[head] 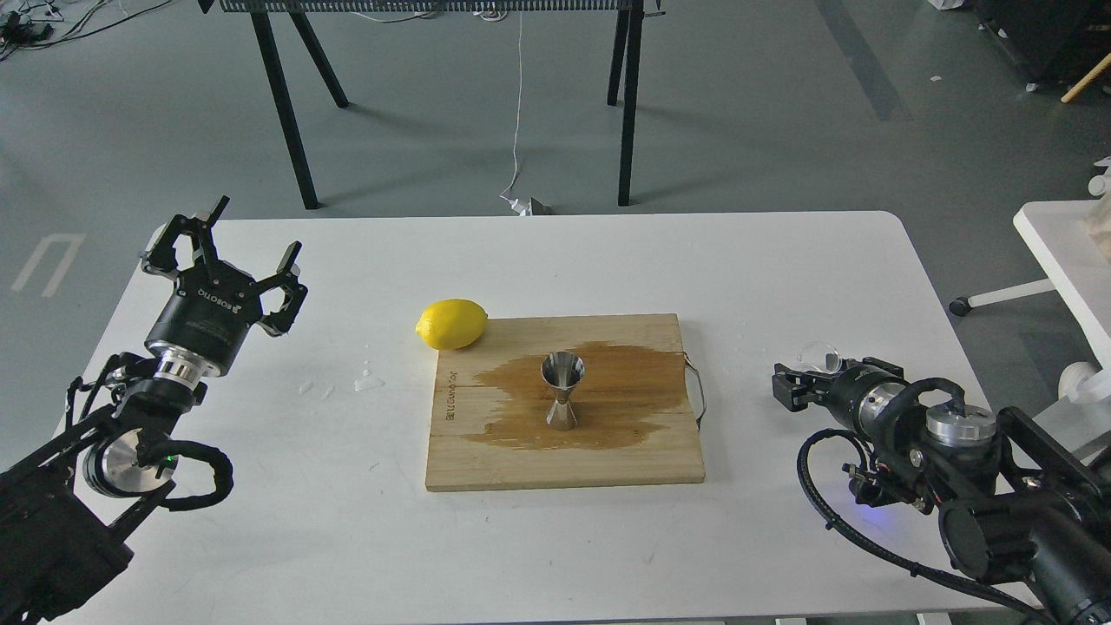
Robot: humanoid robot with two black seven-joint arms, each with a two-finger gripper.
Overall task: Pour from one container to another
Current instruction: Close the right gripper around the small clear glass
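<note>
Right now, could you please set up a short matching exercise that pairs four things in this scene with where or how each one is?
Things:
1. lemon
2. jigger
3. glass cup
4. left gripper

Places or states:
A. standing upright in the wet brown stain on the cutting board
B. open and empty above the left side of the table
C. at the right gripper, off to the right of the board
D. lying at the board's far left corner

Pairs: 1-D, 2-A, 3-C, 4-B
</note>
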